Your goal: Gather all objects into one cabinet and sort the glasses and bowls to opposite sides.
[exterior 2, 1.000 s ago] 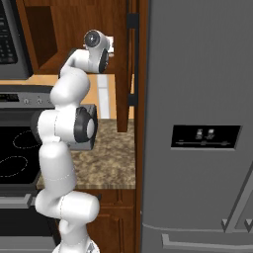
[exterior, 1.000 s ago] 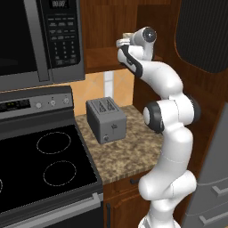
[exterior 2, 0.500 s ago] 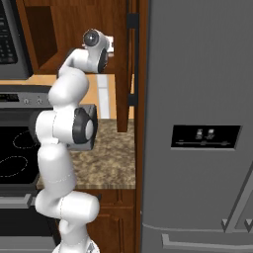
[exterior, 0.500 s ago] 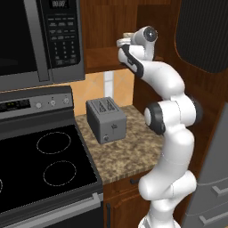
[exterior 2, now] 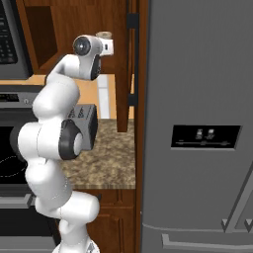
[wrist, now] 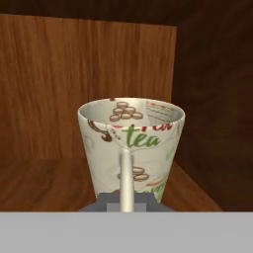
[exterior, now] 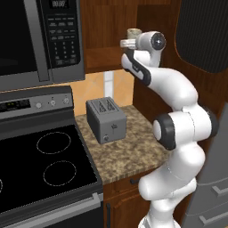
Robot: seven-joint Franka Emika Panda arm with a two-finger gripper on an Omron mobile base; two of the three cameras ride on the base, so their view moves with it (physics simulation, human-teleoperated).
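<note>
A cream mug [wrist: 131, 148] with "tea" lettering and brown marks sits upright, its handle [wrist: 126, 183] turned toward the hand. My gripper [wrist: 126, 202] is shut on that handle. From the base views the mug [exterior: 132, 34] [exterior 2: 104, 35] is held high at the mouth of the open wood cabinet [exterior: 107, 26], and the gripper [exterior: 128, 41] reaches in from the right. The cabinet's wooden back wall [wrist: 84, 89] and floor [wrist: 39, 183] lie behind and below the mug. The mug's base is hidden, so I cannot tell whether it rests on the floor. A swung-out door with dark arched glass [exterior: 202, 35] hangs at the upper right.
A grey toaster [exterior: 106, 119] stands on the speckled counter [exterior: 129, 153] below the cabinet. The black stove top [exterior: 44, 162] and the microwave [exterior: 40, 40] are to the left. The grey fridge [exterior 2: 197, 123] walls off the right side.
The hand with the mug has drawn slightly back out of the cabinet. The grip is unchanged.
</note>
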